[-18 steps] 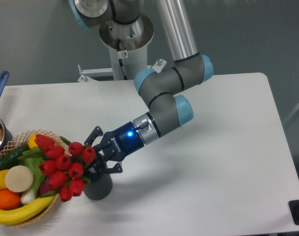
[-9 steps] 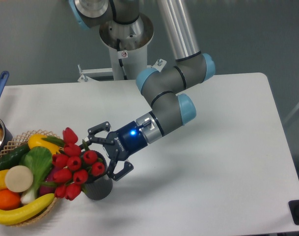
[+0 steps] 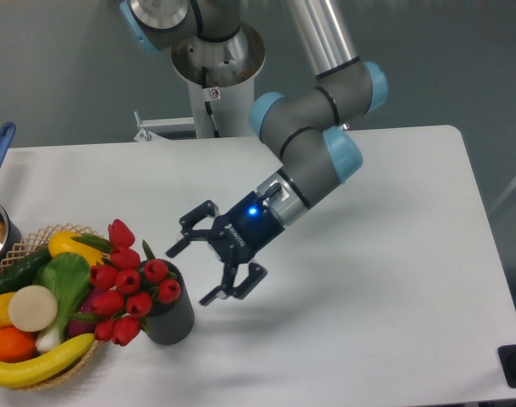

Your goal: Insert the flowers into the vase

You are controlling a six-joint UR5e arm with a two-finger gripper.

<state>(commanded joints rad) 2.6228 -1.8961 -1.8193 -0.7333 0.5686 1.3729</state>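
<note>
The pincer point(image 3: 208, 258) hangs spread wide and holding nothing, just to the right of the flowers point(image 3: 126, 288). The bunch sits in the vase point(image 3: 171, 315) on the white surface point(image 3: 368, 322), heads leaning left towards the basket point(image 3: 37, 242).

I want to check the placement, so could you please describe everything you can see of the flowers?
The flowers are a bunch of red tulip buds with green leaves, artificial-looking. Their stems go into the mouth of the dark grey vase, and the heads lean out to its left, over the rim of the wicker basket. One bud stands higher than the rest. The open gripper is clear of them, to the right.
</note>
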